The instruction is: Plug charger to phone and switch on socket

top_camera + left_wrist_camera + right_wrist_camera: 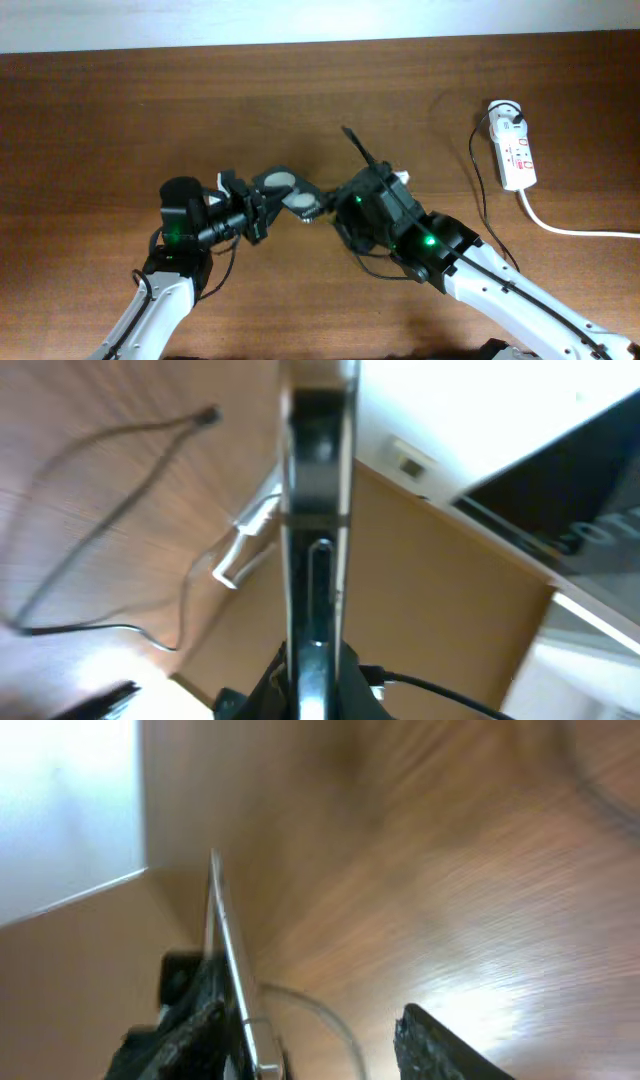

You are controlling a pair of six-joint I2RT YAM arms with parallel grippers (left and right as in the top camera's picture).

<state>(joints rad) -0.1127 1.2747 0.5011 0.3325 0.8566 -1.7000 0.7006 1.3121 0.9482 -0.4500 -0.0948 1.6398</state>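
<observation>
My left gripper [255, 212] is shut on the black phone [282, 188] and holds it roughly flat above the table, its white round patches facing up. In the left wrist view the phone [318, 510] runs edge-on straight out of the jaws [318, 665]. The charger's black connector [372, 678] and cable sit right beside the phone's edge; I cannot tell if it is plugged in. My right gripper [330, 210] is open, close to the phone's right end. In the right wrist view the phone's thin edge [225, 955] lies against the left finger of the open jaws [310, 1040].
The white socket strip [515, 150] lies at the far right of the wooden table [120, 110], its thick white cord trailing right. It also shows in the left wrist view [245, 545]. A thin black cable [476, 175] runs from the strip toward my right arm.
</observation>
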